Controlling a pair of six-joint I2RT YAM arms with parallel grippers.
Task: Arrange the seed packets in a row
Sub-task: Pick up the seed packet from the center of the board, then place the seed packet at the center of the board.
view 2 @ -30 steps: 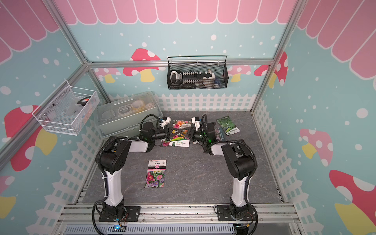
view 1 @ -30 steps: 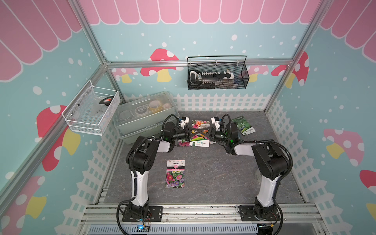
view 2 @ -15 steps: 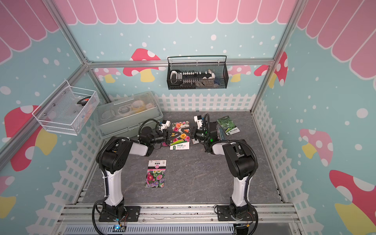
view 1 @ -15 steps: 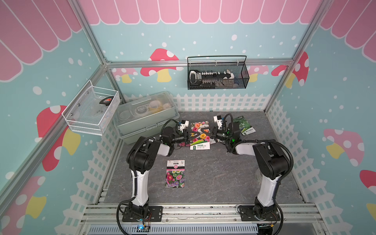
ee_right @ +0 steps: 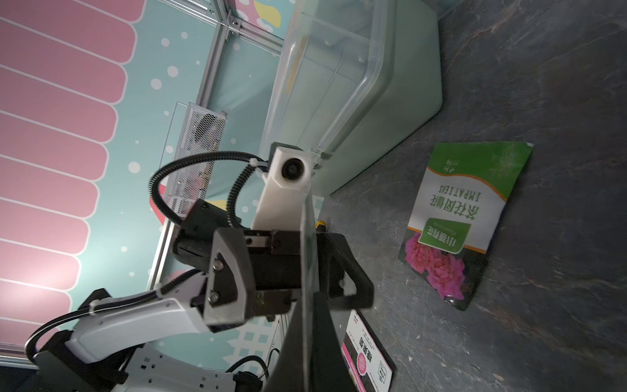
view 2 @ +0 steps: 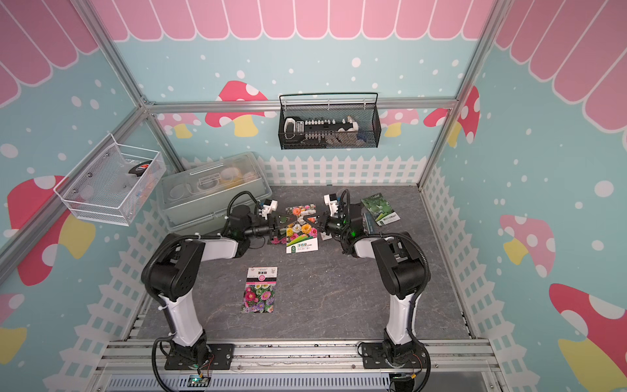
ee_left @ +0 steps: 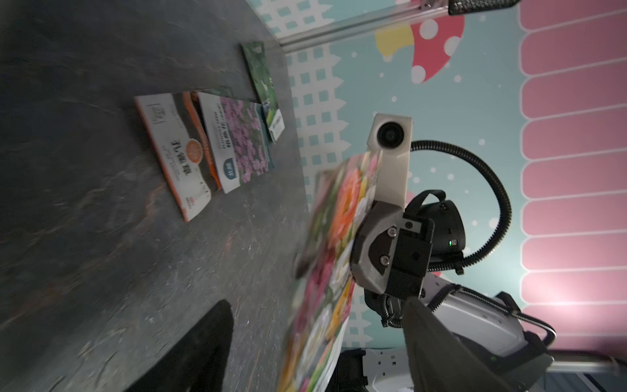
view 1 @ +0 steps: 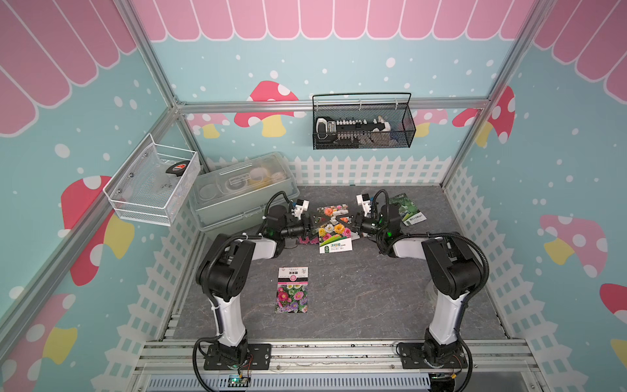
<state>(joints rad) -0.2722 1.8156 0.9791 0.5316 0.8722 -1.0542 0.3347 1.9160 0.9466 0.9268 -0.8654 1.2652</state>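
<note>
While the right end effector [view 1: 354, 224] pinched the mixed-flower seed packet [view 1: 334, 233] just below centre frame, the left end effector [view 1: 311, 225] stood open-jawed at its opposite edge; a second seed packet [view 1: 292, 290] lay lower centre on the surface [view 1: 366, 292].

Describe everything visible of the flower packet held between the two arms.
The flower packet is a flat, glossy rectangle printed with orange, yellow, pink and white blooms, with a white and green label band at its near end. It hangs tilted above the table, towards the far middle. The right end effector is shut on its right edge. The left end effector stands open around its left edge.
</note>
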